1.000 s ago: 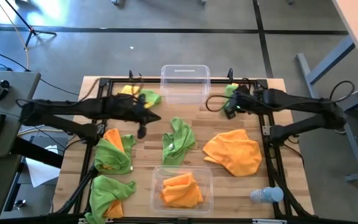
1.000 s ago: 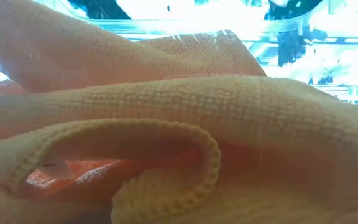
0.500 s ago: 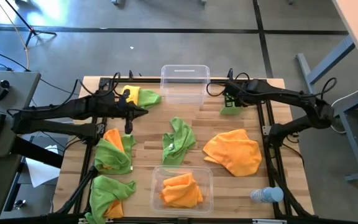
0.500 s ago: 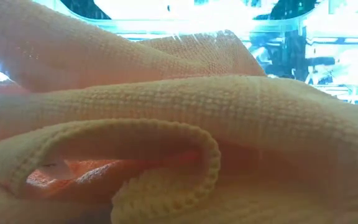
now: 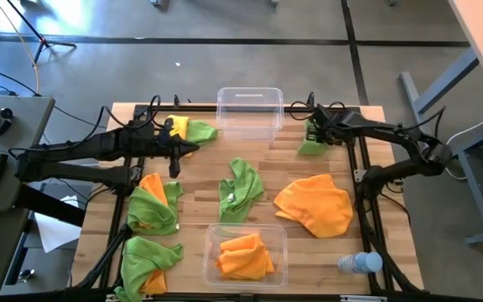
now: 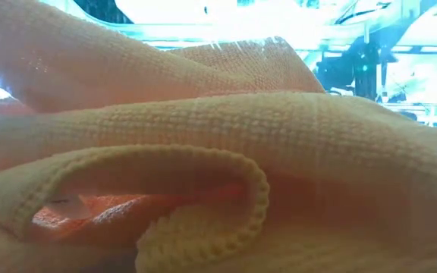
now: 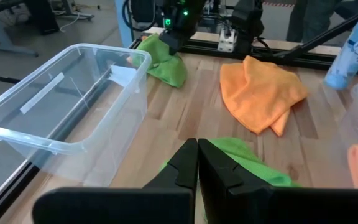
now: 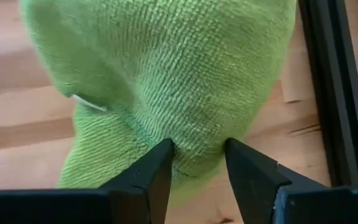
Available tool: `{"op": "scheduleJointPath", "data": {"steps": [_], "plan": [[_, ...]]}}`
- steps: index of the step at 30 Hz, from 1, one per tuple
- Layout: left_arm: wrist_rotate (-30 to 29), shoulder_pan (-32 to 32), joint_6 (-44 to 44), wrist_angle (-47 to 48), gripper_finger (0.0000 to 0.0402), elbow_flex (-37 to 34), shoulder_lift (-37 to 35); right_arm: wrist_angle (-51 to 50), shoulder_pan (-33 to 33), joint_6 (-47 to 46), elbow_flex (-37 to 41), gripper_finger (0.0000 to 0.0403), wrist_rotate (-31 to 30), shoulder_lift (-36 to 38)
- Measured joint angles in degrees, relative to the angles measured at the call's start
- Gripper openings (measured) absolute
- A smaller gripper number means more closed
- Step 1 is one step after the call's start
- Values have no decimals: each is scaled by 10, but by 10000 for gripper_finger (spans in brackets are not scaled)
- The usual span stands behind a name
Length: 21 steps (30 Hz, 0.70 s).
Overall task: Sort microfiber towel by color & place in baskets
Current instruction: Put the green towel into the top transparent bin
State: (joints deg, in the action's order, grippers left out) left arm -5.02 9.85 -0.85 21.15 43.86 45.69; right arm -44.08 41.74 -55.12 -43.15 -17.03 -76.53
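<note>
On the left of the wooden surface (image 5: 199, 201), two bunches of green and orange towels are lying, one (image 5: 153, 204) beside the left rail and one (image 5: 145, 264) at the near corner, both crumpled with no clear long axis. The left gripper (image 5: 172, 164) is hanging over bare planks between a yellow-green towel (image 5: 187, 130) at the far edge and the upper bunch, its fingers (image 7: 188, 165) pressed together with nothing between them. Toward the middle, the far basket (image 5: 249, 111), a clear rounded bin, is sitting empty with its long side running across the surface; a green towel (image 5: 241, 189) is lying rumpled below it, stretched lengthwise toward the near basket (image 5: 246, 250), which is holding folded orange cloth (image 5: 243, 256) of ribbed, looped weave. Open planks are lying around the middle towel. To the right, the right gripper (image 5: 313, 134) is closing on a green towel (image 8: 166, 81) just beside the black frame rail, fingers (image 8: 151, 171) still apart at its knit folds. A broad orange towel (image 5: 313, 205) is spreading flat nearby, and a clear bottle (image 5: 359, 263) is standing at the near right corner.
</note>
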Motion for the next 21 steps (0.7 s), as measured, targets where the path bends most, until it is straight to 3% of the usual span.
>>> {"op": "scheduleJointPath", "data": {"steps": [9, 14, 21], "plan": [[-24, 0, 0, 0, 0, 0, 0, -9, -22, 23, 1, 9, 11, 0], [-24, 0, 0, 0, 0, 0, 0, -75, -47, 15, -36, 13, 2, 0], [-25, 0, 14, 0, 0, 0, 0, -211, -100, 12, -160, 4, -74, 1]]}}
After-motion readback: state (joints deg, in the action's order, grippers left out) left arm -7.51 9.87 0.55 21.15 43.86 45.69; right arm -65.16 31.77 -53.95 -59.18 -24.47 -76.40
